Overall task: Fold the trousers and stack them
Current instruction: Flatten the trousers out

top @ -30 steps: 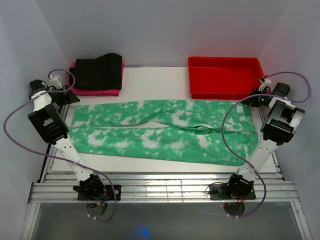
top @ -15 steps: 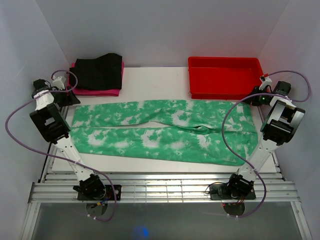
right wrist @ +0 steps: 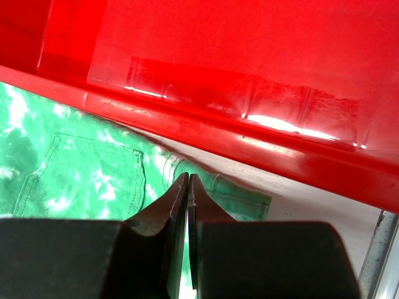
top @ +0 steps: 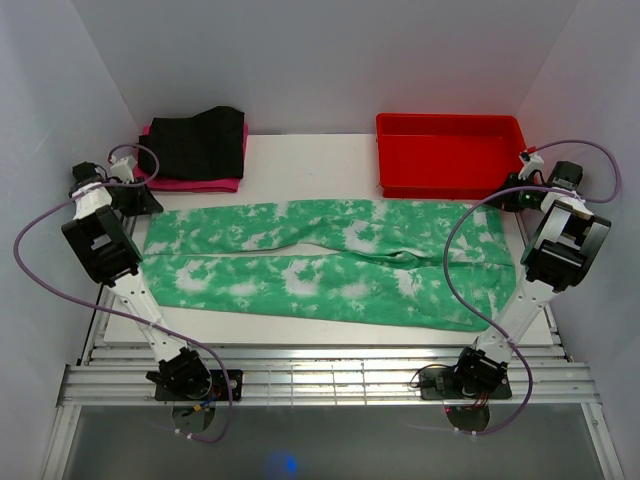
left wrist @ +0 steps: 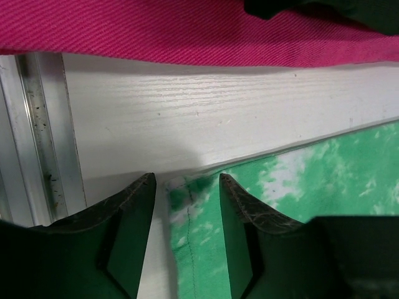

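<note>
Now the left gripper (left wrist: pixel 186 182) has come down, its fingers apart around a hem corner of the trousers (top: pixel 330 265) lying flat on the table (top: pixel 300 160), while the right gripper (right wrist: pixel 187 179) sits pressed together over the waistband, so I think the first fold begins soon.

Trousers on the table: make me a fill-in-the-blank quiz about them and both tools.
The left tool is ___ around a corner of the trousers.
The right tool is ___ above the waistband.
The bin beside the right tool is coloured ___.
Missing words: open, shut, red.
</note>
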